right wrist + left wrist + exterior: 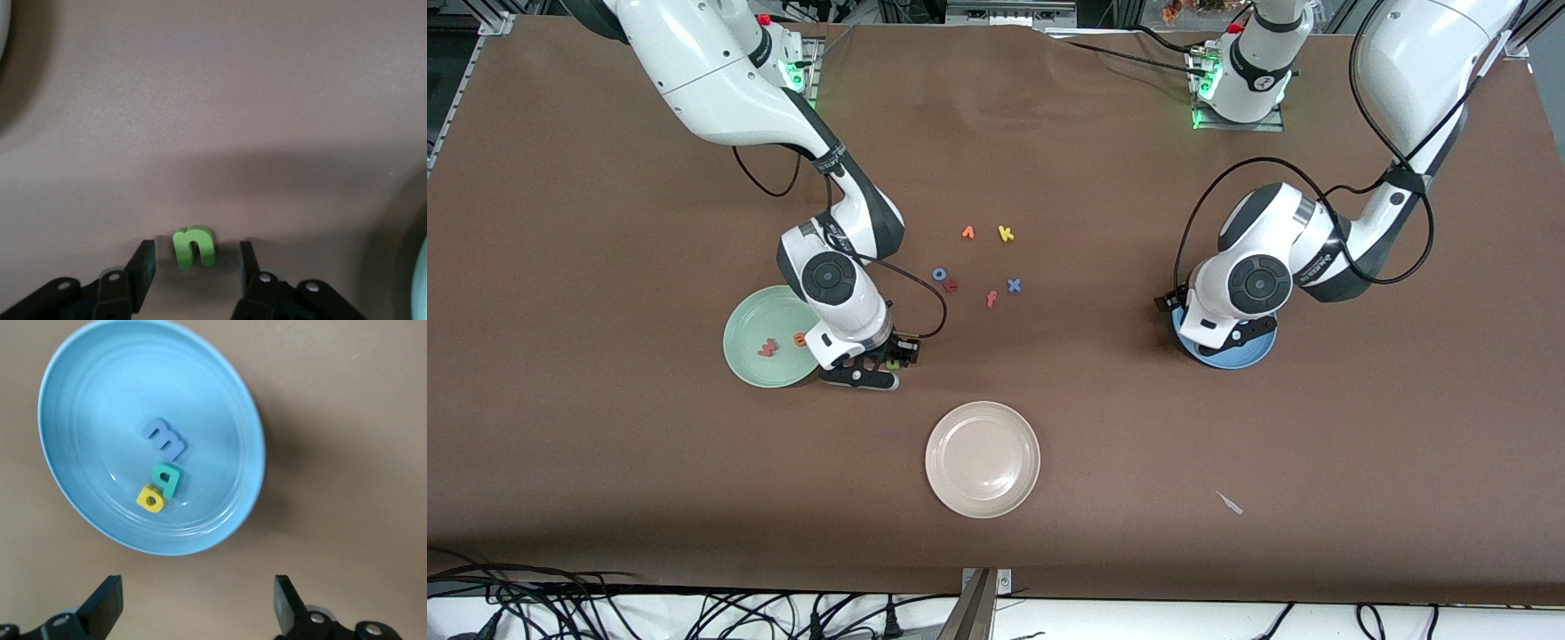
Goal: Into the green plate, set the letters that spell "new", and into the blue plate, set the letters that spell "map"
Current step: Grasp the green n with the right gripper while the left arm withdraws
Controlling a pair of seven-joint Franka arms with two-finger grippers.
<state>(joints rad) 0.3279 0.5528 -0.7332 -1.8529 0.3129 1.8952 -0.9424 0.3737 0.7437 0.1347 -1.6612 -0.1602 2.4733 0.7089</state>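
Right gripper (193,261) straddles the green n (194,246), fingers spread and clear of it, just beside the green plate (749,356).
That plate holds the w (768,349) and e (799,339). The left gripper (195,600), spread wide, hangs over the blue plate (220,420) holding m (163,439), p (167,478) and a (151,498).

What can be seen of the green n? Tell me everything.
The n is a small, thick, bright green letter that looks like foam, with rounded edges and a matte face. It lies flat on the brown table, outside the green plate, just off that plate's rim toward the left arm's end. The right gripper is down around it, one finger on each side, with gaps showing, so nothing but the table touches it.
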